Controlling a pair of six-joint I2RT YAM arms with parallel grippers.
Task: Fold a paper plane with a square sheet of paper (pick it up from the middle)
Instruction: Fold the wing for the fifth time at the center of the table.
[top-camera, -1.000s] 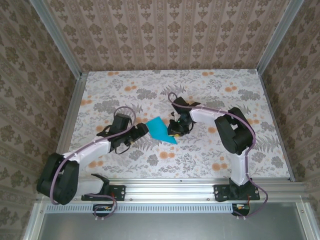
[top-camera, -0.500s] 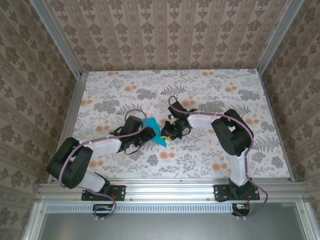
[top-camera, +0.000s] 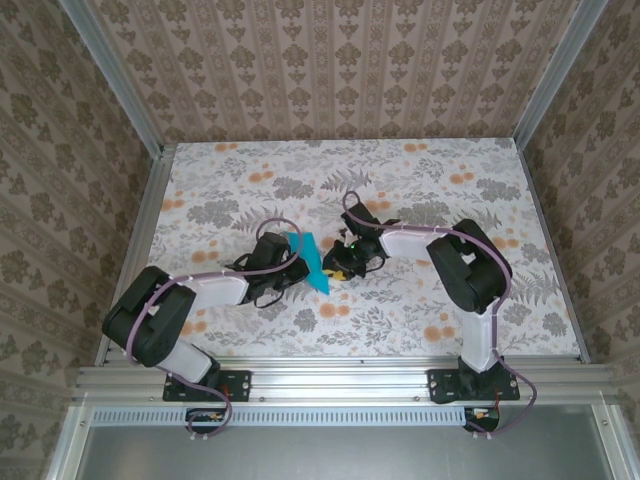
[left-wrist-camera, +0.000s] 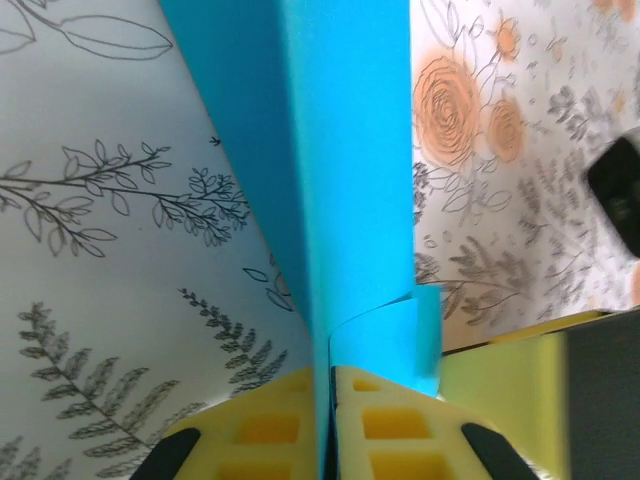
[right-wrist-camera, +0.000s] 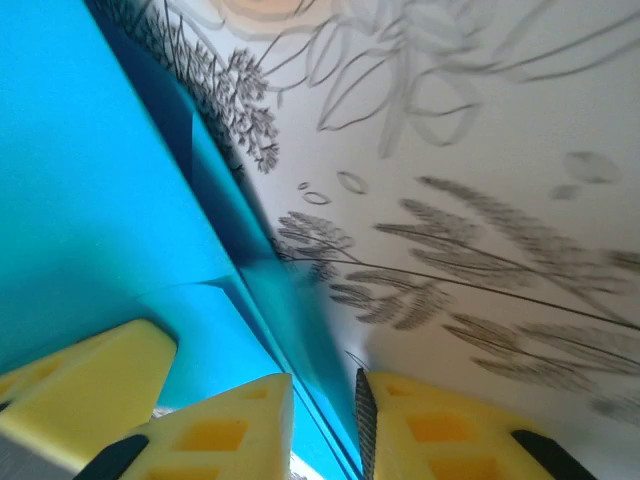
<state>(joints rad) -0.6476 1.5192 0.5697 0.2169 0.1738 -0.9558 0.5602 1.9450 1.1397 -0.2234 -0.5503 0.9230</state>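
Observation:
The square sheet of paper (top-camera: 313, 262) is a bright cyan-blue creased shape, standing up on edge at the table's middle between both grippers. My left gripper (top-camera: 297, 265) is shut on it: in the left wrist view the yellow pads (left-wrist-camera: 260, 420) press together on the paper's fold (left-wrist-camera: 345, 150), at the gripper (left-wrist-camera: 333, 372). My right gripper (top-camera: 338, 268) is at the paper's right side. In the right wrist view its jaws (right-wrist-camera: 325, 385) stand slightly apart, and the paper's lower edge (right-wrist-camera: 90, 200) runs through the gap without being pinched.
The floral tablecloth (top-camera: 420, 180) lies flat around the paper. Patterned walls and metal rails (top-camera: 150, 210) close the table on three sides. The two arms meet closely at the centre, fingers nearly touching.
My left gripper moved right to the paper and closed on it. The paper went from lying wide and flat to a narrower upright fold. The right jaws have parted a little.

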